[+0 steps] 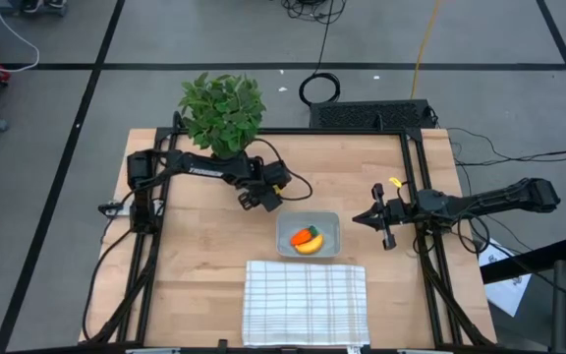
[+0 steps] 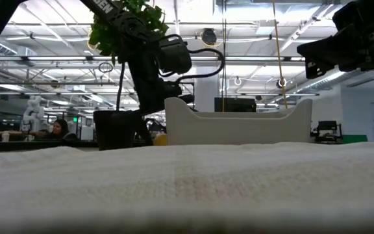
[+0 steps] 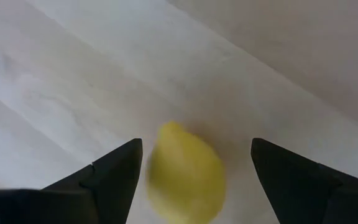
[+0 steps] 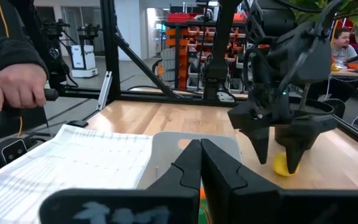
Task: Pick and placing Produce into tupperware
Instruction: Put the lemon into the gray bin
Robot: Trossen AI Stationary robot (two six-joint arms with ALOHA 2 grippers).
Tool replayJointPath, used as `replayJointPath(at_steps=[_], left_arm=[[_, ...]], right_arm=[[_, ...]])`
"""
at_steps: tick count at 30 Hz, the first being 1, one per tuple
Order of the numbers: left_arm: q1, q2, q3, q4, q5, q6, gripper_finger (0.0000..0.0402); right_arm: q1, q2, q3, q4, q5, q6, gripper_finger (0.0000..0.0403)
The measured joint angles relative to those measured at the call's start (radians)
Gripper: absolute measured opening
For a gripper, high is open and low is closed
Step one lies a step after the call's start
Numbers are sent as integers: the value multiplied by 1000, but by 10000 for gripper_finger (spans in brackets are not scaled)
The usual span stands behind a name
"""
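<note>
The yellow lemon [image 3: 185, 177] lies on the wooden table between the open fingers of my left gripper [image 3: 197, 155], which points down over it just left of the tupperware [image 1: 308, 234]. The lemon lies much nearer one finger [image 3: 114, 171] than the other. The right wrist view shows that gripper [image 4: 281, 155] astride the lemon [image 4: 283, 165]. The orange carrot [image 1: 304, 235] and the yellow banana [image 1: 309, 246] lie inside the tupperware. My right gripper [image 1: 362, 218] hovers shut to the right of the tupperware.
A white grid-striped cloth [image 1: 305, 303] lies at the near edge, just in front of the tupperware. A leafy potted plant [image 1: 222, 110] stands at the far edge behind the left arm. A person's hand [image 4: 17, 84] shows beyond the table. Bare wood lies left of the lemon.
</note>
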Motion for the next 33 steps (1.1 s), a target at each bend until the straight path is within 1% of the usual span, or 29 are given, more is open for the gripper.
replayJointPath(at_steps=[8,17,28,30,33], left_arm=[[0,6,1,24,16,-69,308],[36,6,1,31,17,-64,308],[68,6,1,43,79,-45,307],[70,6,1,43,82,-44,301],[70,6,1,43,87,-34,283]], right_arm=[[-1,12,0,0,4,-4,0],[-1,15,0,0,4,-4,0],[-1,15,0,0,4,-8,0],[-1,15,0,0,4,-8,0],[-1,15,0,0,4,-8,0]])
